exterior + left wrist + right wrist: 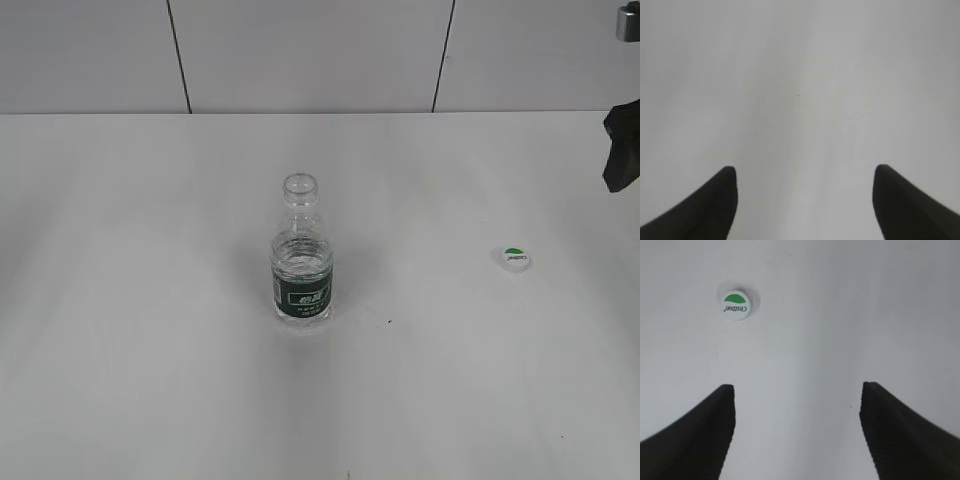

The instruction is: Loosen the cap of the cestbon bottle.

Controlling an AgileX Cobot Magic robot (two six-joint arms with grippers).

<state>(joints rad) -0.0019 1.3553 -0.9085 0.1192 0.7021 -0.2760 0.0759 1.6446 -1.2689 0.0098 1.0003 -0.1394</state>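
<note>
The cestbon bottle (301, 255) stands upright near the middle of the white table, clear with a dark green label, its neck open with no cap on it. The cap (514, 258) lies flat on the table to the bottle's right, white with a green segment; it also shows in the right wrist view (735, 304), ahead and to the left of my right gripper (797, 390), which is open and empty. That gripper (622, 145) shows as a dark shape at the exterior view's right edge. My left gripper (803, 170) is open and empty over bare table, outside the exterior view.
The white table (150, 330) runs to a tiled grey wall (300, 50) at the back. A small dark object (627, 22) sits at the top right corner of the exterior view.
</note>
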